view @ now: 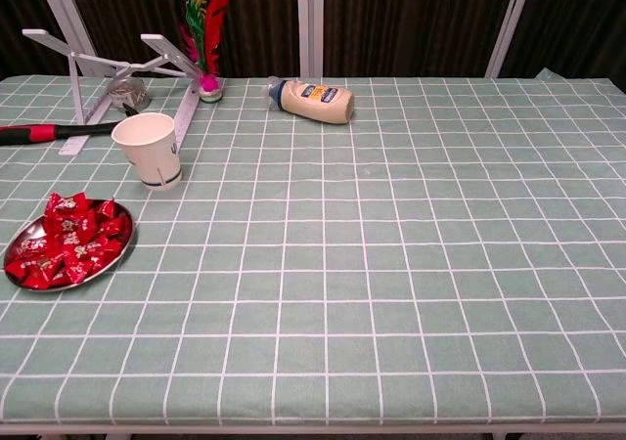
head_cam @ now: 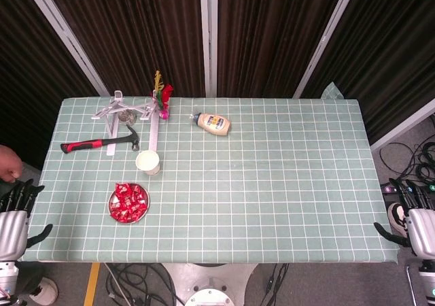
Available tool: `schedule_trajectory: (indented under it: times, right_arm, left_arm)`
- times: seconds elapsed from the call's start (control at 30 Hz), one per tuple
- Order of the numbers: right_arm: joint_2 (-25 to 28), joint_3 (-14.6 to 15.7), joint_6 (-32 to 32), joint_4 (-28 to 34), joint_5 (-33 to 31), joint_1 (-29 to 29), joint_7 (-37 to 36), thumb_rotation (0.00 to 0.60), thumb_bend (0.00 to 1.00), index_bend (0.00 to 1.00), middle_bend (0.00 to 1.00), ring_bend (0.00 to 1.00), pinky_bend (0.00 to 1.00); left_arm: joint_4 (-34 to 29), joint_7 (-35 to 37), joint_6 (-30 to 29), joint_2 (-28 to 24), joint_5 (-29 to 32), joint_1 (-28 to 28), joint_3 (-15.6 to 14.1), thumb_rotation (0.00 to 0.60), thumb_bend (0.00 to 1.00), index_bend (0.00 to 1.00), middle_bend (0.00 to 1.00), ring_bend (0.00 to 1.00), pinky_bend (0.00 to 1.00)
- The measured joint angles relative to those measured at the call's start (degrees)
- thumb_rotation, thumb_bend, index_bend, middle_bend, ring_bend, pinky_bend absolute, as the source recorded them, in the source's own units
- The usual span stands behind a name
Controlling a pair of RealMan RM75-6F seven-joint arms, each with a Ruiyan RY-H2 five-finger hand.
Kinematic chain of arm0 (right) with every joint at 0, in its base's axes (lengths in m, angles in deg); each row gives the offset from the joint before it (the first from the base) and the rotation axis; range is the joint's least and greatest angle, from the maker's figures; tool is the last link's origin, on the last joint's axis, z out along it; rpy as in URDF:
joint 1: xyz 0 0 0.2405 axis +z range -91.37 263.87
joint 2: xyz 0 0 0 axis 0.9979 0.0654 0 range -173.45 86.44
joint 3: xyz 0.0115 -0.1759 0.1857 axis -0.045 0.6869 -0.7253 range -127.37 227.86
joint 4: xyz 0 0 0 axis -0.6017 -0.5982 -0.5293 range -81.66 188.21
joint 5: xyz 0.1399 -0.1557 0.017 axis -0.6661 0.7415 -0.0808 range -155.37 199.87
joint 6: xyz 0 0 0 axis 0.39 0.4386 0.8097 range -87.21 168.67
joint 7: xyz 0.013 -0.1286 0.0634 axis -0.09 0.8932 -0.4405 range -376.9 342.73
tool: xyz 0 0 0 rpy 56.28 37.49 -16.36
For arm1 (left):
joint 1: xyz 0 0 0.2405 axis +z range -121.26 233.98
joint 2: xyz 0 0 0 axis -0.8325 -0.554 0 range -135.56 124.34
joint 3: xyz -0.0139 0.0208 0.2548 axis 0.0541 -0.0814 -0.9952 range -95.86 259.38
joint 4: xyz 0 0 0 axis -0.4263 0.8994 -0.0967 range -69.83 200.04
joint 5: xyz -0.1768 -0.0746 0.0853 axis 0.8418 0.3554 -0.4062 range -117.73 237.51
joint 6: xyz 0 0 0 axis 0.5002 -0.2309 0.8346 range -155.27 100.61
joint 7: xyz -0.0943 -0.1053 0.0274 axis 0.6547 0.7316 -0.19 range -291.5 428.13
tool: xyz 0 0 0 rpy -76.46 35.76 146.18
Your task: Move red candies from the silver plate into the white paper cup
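Red candies (view: 68, 240) heaped on silver plate (view: 117, 249), near tabletop's front-left corner. White paper cup (view: 149, 150) upright just behind plate. Left hand (head_cam: 15, 211), right hand (head_cam: 416, 214) off table ends, fingers spread, holding nothing.

This looks like a robot test lab. A table (head_cam: 285, 183) under a green checked cloth stands before dark curtains (head_cam: 272, 34) hung on a metal frame (head_cam: 209, 34). Loose cables (head_cam: 414, 163) lie on the grey floor, with yellow tape (head_cam: 92, 282) marking it.
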Motion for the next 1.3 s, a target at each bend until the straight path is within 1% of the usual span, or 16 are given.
schedule_trajectory:
  times: [0.37,0.5,0.57,0.6,0.67,0.7,0.77,0.8,0.83,0.87,0.9,0.97,1.03,1.13,1.27,1.3]
  right_arm:
    - [0.2,-0.3,-0.3,-0.1,0.1,0.5,0.0,0.6,0.11,0.08,0.14,0.0,0.08]
    - [0.3,-0.6,-0.8,-0.2,-0.1,1.0,0.1,0.6,0.11,0.08,0.14,0.0,0.08]
    - [0.4,-0.7,-1.0,-0.2,-0.1,1.3,0.3,0.6,0.11,0.08,0.14,0.0,0.08]
    - [0.5,-0.8,-1.1,-0.1,-0.1,1.5,0.4,0.6,0.11,0.08,0.14,0.0,0.08]
    - [0.8,-1.1,-1.2,-0.1,0.0,1.7,0.7,0.6,0.11,0.08,0.14,0.0,0.08]
    - [0.9,-1.2,-1.3,0.0,0.0,1.9,1.0,0.6,0.11,0.08,0.14,0.0,0.08]
    - [1.2,-1.3,-1.5,0.2,-0.1,2.1,1.4,0.6,0.11,0.08,0.14,0.0,0.08]
    - [1.4,-1.3,-1.6,0.3,-0.1,2.2,1.7,0.6,0.11,0.08,0.14,0.0,0.08]
    - [1.6,-1.4,-1.7,0.5,0.0,2.3,1.9,0.6,0.11,0.08,0.14,0.0,0.08]
    - [1.8,-1.4,-1.7,0.7,0.0,2.4,2.1,0.6,0.11,0.08,0.14,0.0,0.08]
    - [2.0,-1.5,-1.7,0.9,0.0,2.5,2.4,0.6,0.11,0.08,0.14,0.0,0.08]
    - [2.3,-1.5,-1.6,1.2,0.0,2.5,2.9,0.6,0.11,0.08,0.14,0.0,0.08]
    - [2.6,-1.6,-1.5,1.6,0.0,2.6,3.3,0.6,0.11,0.08,0.14,0.0,0.08]
    - [2.9,-1.5,-1.6,2.1,0.0,2.6,3.7,0.6,0.11,0.08,0.14,0.0,0.08]
    - [3.0,-1.4,-1.7,2.3,-0.2,2.6,3.9,0.6,0.11,0.08,0.14,0.0,0.08]
    - [3.0,-1.4,-1.7,2.2,-0.3,2.6,3.9,0.6,0.11,0.08,0.14,0.0,0.08]
  left_arm:
    - [0.0,0.5,0.4,0.0,0.2,-0.1,0.0,0.6,0.21,0.22,0.16,0.07,0.15]
    - [0.7,0.9,1.7,-0.1,0.1,-0.9,0.1,0.6,0.2,0.26,0.16,0.07,0.15]
    - [1.3,1.3,2.7,-0.3,-0.1,-1.6,0.2,0.6,0.2,0.27,0.17,0.08,0.17]
    - [1.6,1.6,3.2,-0.4,-0.1,-2.0,0.4,0.6,0.2,0.28,0.2,0.11,0.21]
    - [2.6,2.5,4.3,-0.5,-0.3,-3.2,0.9,0.6,0.2,0.32,0.28,0.19,0.33]
    - [3.1,2.8,5.0,-0.6,-0.3,-3.8,1.2,0.6,0.2,0.35,0.33,0.26,0.46]
    - [4.1,4.1,6.7,-0.7,-0.7,-5.4,1.7,0.6,0.2,0.43,0.42,0.42,0.78]
    - [4.6,4.9,7.5,-0.8,-0.9,-6.1,1.9,0.6,0.2,0.46,0.46,0.49,0.88]
    - [5.4,6.0,8.7,-0.8,-1.3,-7.2,2.2,0.6,0.2,0.48,0.51,0.56,0.96]
    - [6.0,6.8,9.7,-0.8,-1.7,-8.1,2.3,0.6,0.2,0.49,0.54,0.62,0.99]
    - [6.5,7.5,10.8,-0.8,-2.0,-9.1,2.5,0.6,0.2,0.49,0.55,0.66,1.0]
    - [7.9,8.8,13.2,-0.6,-3.0,-11.5,2.9,0.6,0.2,0.48,0.55,0.74,1.0]
    - [9.1,9.7,15.6,0.0,-4.1,-13.9,3.2,0.6,0.2,0.47,0.53,0.78,1.0]
    - [10.5,10.3,19.4,1.1,-5.0,-17.0,3.3,0.6,0.19,0.41,0.48,0.81,1.0]
    - [11.8,10.2,25.1,3.0,-4.9,-20.5,3.2,0.6,0.18,0.32,0.39,0.82,1.0]
    - [12.1,9.9,26.4,3.5,-4.7,-21.4,3.1,0.6,0.18,0.32,0.38,0.82,1.0]
